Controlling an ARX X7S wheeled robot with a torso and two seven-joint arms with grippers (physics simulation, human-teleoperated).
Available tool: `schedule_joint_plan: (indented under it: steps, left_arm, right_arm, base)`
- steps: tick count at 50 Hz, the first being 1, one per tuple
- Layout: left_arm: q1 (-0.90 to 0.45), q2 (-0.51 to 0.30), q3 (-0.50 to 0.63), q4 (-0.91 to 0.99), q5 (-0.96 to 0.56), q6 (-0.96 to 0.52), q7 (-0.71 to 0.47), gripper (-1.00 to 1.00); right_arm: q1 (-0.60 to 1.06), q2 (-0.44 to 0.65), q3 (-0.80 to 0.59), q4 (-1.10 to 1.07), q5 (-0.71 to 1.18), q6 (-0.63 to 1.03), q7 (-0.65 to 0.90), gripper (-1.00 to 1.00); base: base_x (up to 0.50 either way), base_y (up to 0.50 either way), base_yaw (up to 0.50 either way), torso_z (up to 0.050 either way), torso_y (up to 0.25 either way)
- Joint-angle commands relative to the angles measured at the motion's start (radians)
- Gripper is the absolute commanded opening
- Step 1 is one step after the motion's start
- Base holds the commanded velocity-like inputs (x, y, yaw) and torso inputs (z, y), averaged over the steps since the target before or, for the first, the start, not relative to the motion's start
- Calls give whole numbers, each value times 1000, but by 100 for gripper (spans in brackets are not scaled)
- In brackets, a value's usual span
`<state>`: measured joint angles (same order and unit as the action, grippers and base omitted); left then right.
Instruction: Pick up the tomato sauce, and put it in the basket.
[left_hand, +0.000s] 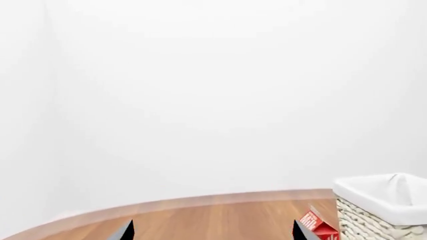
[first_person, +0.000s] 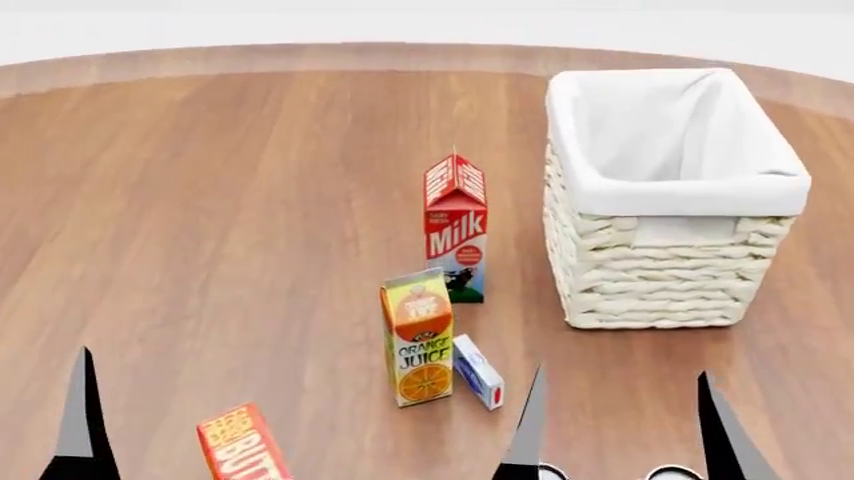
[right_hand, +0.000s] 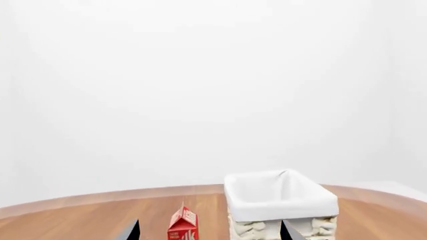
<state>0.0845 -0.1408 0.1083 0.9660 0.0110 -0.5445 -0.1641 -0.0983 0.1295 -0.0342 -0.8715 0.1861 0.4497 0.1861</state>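
The tall red-and-white gable-top carton standing near the middle of the wooden table is showing "Milk" in large white letters on its front, with smaller print above that is too fine to read. The orange-and-green carton nearer the robot is reading "ORANGE JUICE" above a sliced orange picture. The orange-red box at the near left is showing the partial letters "BUT". The small blue-and-white box is carrying print too small to read.
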Motion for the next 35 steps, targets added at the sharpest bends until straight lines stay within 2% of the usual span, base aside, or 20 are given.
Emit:
schedule_joint_plan:
  steps: [1, 26, 29, 33, 35]
  left_arm:
    - [0, -11, 10, 4, -5, -5, -14, 100]
    - [-4, -35, 18, 8, -34, -14, -42, 100]
    - [-5, -39, 22, -1, -30, -7, -48, 100]
    - [-7, -44, 34, -4, -25, -9, -54, 100]
    - [-9, -45, 30, -3, -31, -8, -55, 100]
  right_arm:
    - [-5, 14, -9, 6, 6, -10, 14, 100]
    - [-14, 29, -11, 7, 35, -60, 34, 100]
    - [-4, 29, 10, -20, 83, -22, 39, 100]
    - [-35, 64, 12, -124, 117, 16, 28, 100]
    - [-137, 174, -15, -175, 161, -13, 22, 100]
  base:
    - [500, 0, 0, 0, 0]
    - [500, 0, 0, 0, 1]
    - [0, 0, 0, 0, 3]
    - [0, 0, 0, 0, 0]
    - [0, 0, 0, 0, 0]
